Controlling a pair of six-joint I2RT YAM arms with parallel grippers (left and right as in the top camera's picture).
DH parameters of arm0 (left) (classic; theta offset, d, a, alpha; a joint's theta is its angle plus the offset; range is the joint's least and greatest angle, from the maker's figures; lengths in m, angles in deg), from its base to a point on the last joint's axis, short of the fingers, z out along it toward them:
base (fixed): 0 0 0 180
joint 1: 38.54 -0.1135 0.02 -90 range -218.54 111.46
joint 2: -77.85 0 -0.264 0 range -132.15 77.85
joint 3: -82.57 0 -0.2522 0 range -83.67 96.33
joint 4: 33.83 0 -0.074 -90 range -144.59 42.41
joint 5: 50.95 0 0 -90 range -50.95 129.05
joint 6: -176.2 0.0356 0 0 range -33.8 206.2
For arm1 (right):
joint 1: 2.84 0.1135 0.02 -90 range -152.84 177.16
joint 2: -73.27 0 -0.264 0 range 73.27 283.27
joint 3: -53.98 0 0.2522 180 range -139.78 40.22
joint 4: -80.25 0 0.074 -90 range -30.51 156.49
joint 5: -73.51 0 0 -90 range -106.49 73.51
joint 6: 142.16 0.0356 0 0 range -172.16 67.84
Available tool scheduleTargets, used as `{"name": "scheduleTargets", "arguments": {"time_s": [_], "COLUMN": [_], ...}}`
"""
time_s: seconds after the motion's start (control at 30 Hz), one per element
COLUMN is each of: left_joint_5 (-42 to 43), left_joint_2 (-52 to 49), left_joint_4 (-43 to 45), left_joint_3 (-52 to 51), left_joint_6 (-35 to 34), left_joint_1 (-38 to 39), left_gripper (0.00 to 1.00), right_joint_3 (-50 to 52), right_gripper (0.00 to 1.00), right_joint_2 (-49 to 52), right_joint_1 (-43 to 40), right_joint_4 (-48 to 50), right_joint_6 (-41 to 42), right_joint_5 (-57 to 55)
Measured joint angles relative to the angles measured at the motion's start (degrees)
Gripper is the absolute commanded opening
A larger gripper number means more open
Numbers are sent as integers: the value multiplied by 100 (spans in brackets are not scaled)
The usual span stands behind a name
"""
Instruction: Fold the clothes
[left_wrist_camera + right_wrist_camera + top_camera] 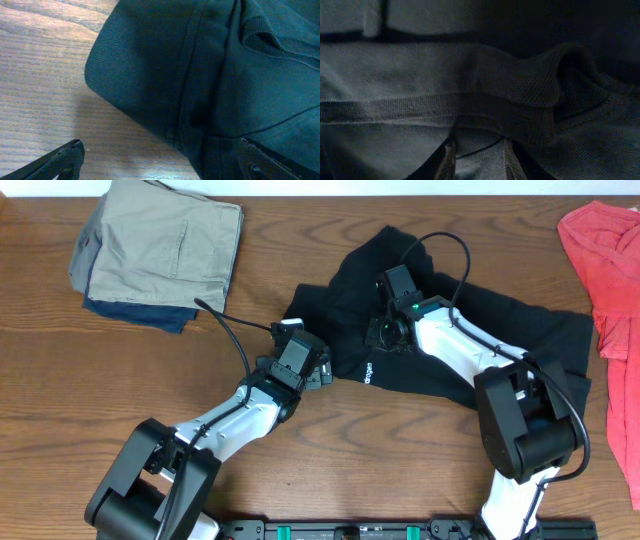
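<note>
The clothes (500, 330) are a black T-shirt lying crumpled at the middle of the wooden table, with small white lettering (369, 372) near its front edge. My left gripper (318, 372) sits at the shirt's left edge. In the left wrist view it (165, 162) is wide open, one finger over bare wood and the other over a hemmed fold of the shirt (200, 65). My right gripper (383, 332) is down on the middle of the shirt. In the right wrist view its fingers (481, 160) stand part open over the black fabric (470, 80), with nothing pinched between them.
A folded stack of khaki trousers over a navy garment (160, 250) lies at the back left. A red garment (610, 270) lies along the right edge. Bare wood (80, 370) runs along the front and left of the shirt.
</note>
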Motion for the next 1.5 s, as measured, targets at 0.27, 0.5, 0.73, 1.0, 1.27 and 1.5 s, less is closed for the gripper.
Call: {"name": "scheduleTargets", "arguments": {"time_s": [0.27, 0.5, 0.73, 1.0, 1.27, 1.5], "left_joint_5": [0, 0, 0, 0, 0, 0], "left_joint_2": [0, 0, 0, 0, 0, 0], "left_joint_4": [0, 2, 2, 2, 0, 2], "left_joint_3": [0, 0, 0, 0, 0, 0], "left_joint_6": [0, 0, 0, 0, 0, 0], "left_joint_1": [0, 0, 0, 0, 0, 0], "left_gripper": [98, 98, 98, 98, 98, 98], "right_joint_3": [2, 2, 4, 26, -229, -848], "right_gripper": [36, 40, 40, 45, 47, 40], "right_joint_2": [22, 74, 74, 79, 85, 85], "right_joint_1": [0, 0, -11, -37, -81, -195], "right_joint_4": [468, 745, 977, 1980, 1598, 826], "right_joint_6": [-55, -179, -225, -304, -516, -704], "right_joint_5": [-275, -442, -697, -802, -776, 118]}}
